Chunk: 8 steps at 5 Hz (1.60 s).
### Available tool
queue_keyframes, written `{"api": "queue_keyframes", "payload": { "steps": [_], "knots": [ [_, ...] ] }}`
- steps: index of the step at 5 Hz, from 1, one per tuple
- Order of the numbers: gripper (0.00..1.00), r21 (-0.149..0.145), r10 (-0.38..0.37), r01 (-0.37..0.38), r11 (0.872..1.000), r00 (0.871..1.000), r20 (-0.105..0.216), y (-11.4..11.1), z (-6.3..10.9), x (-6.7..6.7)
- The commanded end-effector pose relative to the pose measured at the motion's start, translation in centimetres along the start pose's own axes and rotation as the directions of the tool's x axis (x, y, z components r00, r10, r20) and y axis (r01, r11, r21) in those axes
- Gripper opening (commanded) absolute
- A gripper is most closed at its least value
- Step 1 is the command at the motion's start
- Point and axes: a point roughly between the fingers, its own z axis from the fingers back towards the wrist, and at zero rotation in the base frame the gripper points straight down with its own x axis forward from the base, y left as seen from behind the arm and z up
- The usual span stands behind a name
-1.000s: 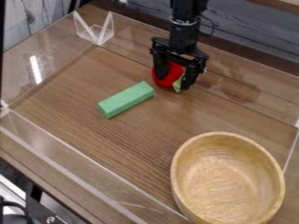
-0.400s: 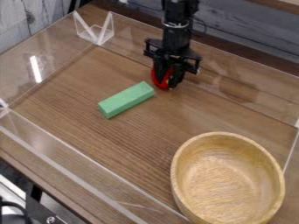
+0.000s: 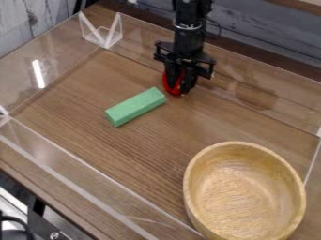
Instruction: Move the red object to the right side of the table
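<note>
Gripper (image 3: 182, 83) clamped around red object (image 3: 181, 86)

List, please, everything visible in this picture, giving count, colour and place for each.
red object: one, red, back centre of the table, between the end effector's fingers
block: one, green, lying left of centre
bowl: one, pale wood, front right corner
table: one, brown wood grain, under everything
walls: clear acrylic, low, around the table's edge
end effector: one, black, pointing down, shut on the red object
</note>
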Motion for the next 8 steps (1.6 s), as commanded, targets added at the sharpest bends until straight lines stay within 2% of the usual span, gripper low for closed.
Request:
{"api": "queue_keyframes", "payload": {
  "steps": [1, 2, 6, 7, 8],
  "knots": [
    [0.0, -0.004, -0.013, 0.013, 1.0, 0.999, 0.031, 0.0, 0.0, 0.5],
    [0.0, -0.008, -0.013, 0.014, 1.0, 1.0, 0.028, 0.0, -0.2, 0.5],
    [0.0, -0.058, 0.034, -0.029, 0.998, 0.995, 0.098, -1.1, 5.9, 0.1],
    [0.0, -0.076, 0.028, -0.019, 0.997, 0.992, 0.123, -2.2, 7.8, 0.0],
    [0.0, -0.103, 0.0, 0.014, 0.995, 0.991, 0.132, -4.3, 9.1, -0.4]
  ]
}}
